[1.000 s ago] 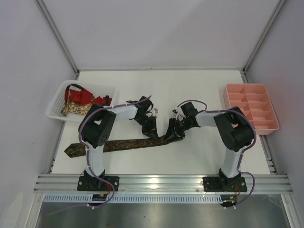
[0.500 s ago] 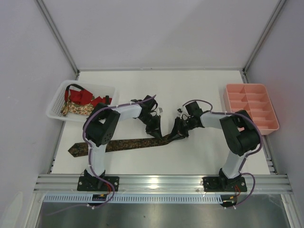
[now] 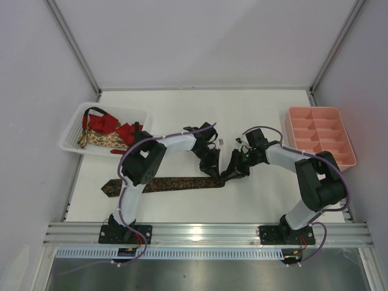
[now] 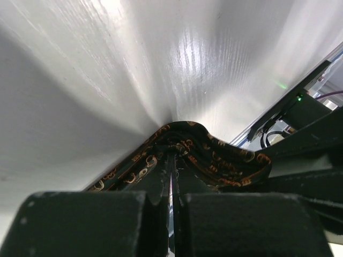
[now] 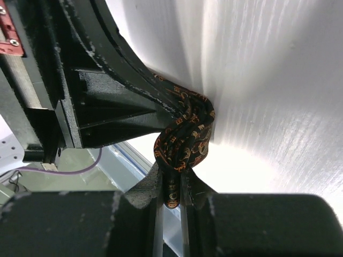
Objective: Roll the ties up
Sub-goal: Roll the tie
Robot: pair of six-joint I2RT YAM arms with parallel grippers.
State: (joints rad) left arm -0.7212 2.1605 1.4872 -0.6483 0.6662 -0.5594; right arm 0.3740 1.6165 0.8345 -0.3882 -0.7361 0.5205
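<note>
The brown tie [image 3: 163, 183] lies flat across the near half of the table [image 3: 254, 115]. Its pointed end is out to the left and its other end is gathered at the middle, where the 2 grippers meet.

The left gripper [image 3: 213, 171] comes down onto that end from the far side. In its wrist view the jaws are pressed nearly together with a fold of the patterned cloth pinched between them.

The right gripper [image 3: 231, 174] stands just beside it, on the right. Its wrist view shows the jaws closed on the bottom of a small loop of the same tie, which curls up from the fingers toward the left gripper's black body. How many turns the loop has is hard to tell from these angles.

A white basket [image 3: 71, 130] at the table's far left holds a red tie [image 3: 127, 130] and a floral tie [image 3: 97, 139], heaped together. A pink tray [image 3: 321, 110] sits at the far right, its near edge partly behind the right arm.
</note>
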